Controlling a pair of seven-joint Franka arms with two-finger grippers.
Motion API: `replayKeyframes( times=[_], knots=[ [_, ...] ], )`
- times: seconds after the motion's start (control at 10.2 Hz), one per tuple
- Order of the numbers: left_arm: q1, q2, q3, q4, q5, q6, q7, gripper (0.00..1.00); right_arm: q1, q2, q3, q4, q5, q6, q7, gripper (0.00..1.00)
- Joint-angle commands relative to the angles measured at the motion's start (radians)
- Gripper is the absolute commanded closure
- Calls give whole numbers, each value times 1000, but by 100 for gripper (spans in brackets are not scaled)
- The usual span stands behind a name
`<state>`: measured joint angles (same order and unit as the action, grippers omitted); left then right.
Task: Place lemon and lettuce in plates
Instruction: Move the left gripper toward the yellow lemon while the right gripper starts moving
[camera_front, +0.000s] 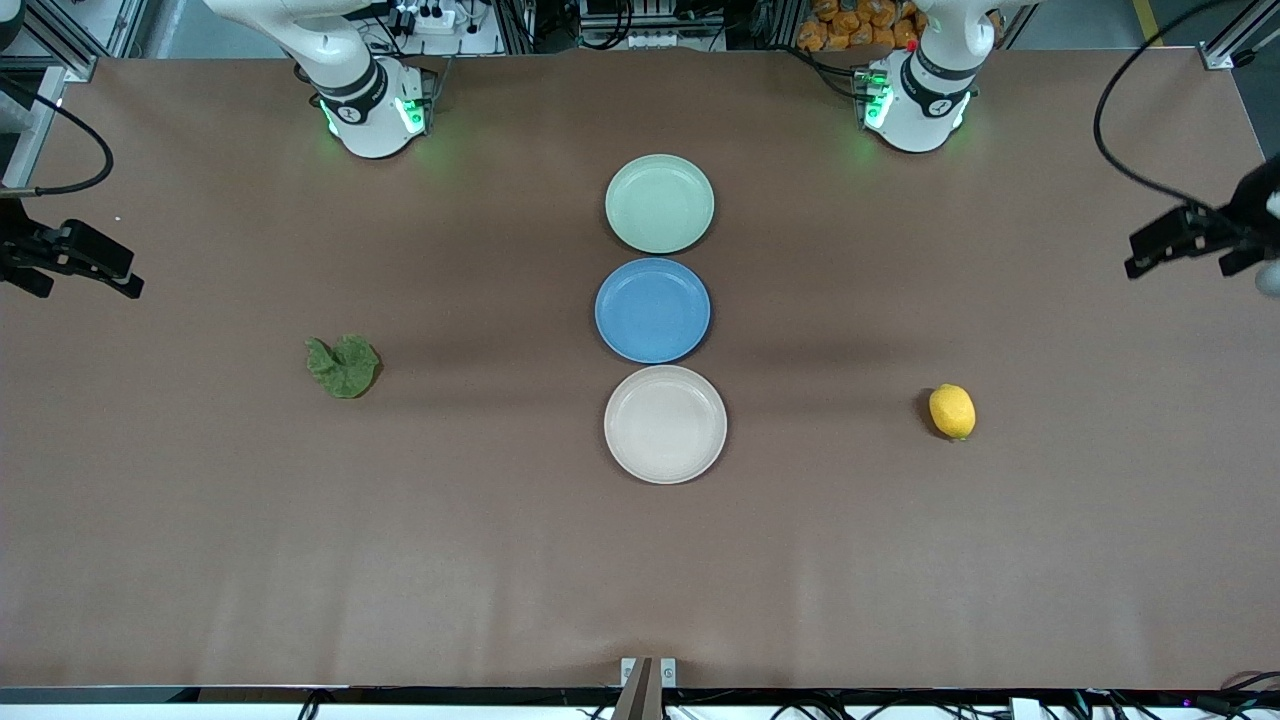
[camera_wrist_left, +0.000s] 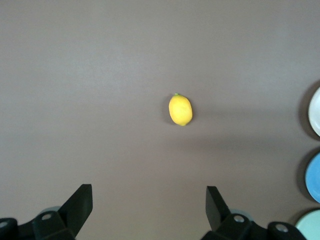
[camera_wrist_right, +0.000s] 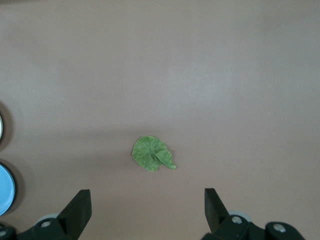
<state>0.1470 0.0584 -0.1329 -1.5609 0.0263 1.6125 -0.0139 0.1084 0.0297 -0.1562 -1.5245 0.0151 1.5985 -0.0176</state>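
Observation:
The yellow lemon (camera_front: 952, 411) lies on the brown table toward the left arm's end; it also shows in the left wrist view (camera_wrist_left: 180, 110). The dark green lettuce (camera_front: 343, 366) lies toward the right arm's end and shows in the right wrist view (camera_wrist_right: 152, 154). The mint green plate (camera_front: 660, 203) and the beige plate (camera_front: 665, 424) lie empty in the table's middle. My left gripper (camera_wrist_left: 149, 200) is open and empty, high over the table's end (camera_front: 1150, 255). My right gripper (camera_wrist_right: 147, 202) is open and empty, high over the other end (camera_front: 110, 275).
A blue plate (camera_front: 652, 310) lies empty between the mint plate and the beige plate, the three in one row running toward the front camera. The arm bases (camera_front: 370, 110) (camera_front: 915, 100) stand along the table's edge farthest from the camera.

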Motion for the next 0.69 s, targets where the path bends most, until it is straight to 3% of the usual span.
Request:
replayKeyframes(
  times=[0.0, 0.2, 0.39, 0.59],
  knots=[
    [16, 75, -11, -28, -12, 90, 6, 0, -2, 1, 0, 0, 14, -11, 5, 0],
    [13, 148, -11, -47, -12, 166, -1, 0, -7, 9, 0, -28, 14, 30, 1, 0],
    [8, 182, -13, -157, -11, 348, -14, 0, -9, 9, 0, -90, 14, 101, -1, 0],
    [6, 230, -13, -195, -9, 411, -14, 0, -13, 10, -2, -188, 14, 197, -1, 0]
  ],
)
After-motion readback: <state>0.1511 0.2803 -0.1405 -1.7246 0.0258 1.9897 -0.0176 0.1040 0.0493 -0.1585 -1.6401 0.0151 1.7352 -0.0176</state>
